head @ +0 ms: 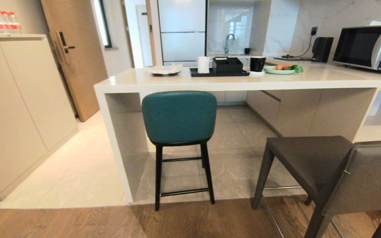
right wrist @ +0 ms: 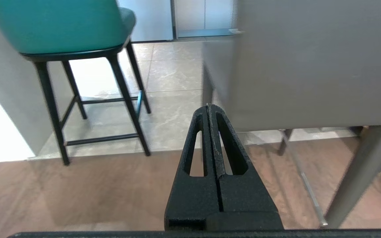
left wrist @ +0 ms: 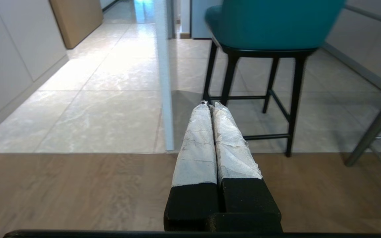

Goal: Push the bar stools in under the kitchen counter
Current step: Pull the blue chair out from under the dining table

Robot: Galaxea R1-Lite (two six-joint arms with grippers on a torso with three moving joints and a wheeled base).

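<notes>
The teal bar stool point(head: 179, 117) stands on thin black legs, tucked partly under the left end of the kitchen counter point(head: 276, 84), its back facing me. The dark-grey bar stool point(head: 336, 172) stands out from the counter at the lower right, its back nearest me. Neither arm shows in the head view. My left gripper point(left wrist: 210, 104) is shut and empty, hanging low over the wooden floor, short of the teal stool point(left wrist: 270, 26). My right gripper point(right wrist: 208, 106) is shut and empty, close behind the grey stool's back point(right wrist: 309, 62), with the teal stool point(right wrist: 61, 26) further off.
A beige cupboard unit point(head: 18, 109) with water bottles point(head: 2, 21) lines the left wall beside a wooden door point(head: 74, 56). On the counter are a plate point(head: 164, 69), a black tray point(head: 220, 71), a mug point(head: 257, 63), a fruit dish point(head: 281, 68) and a microwave point(head: 369, 46).
</notes>
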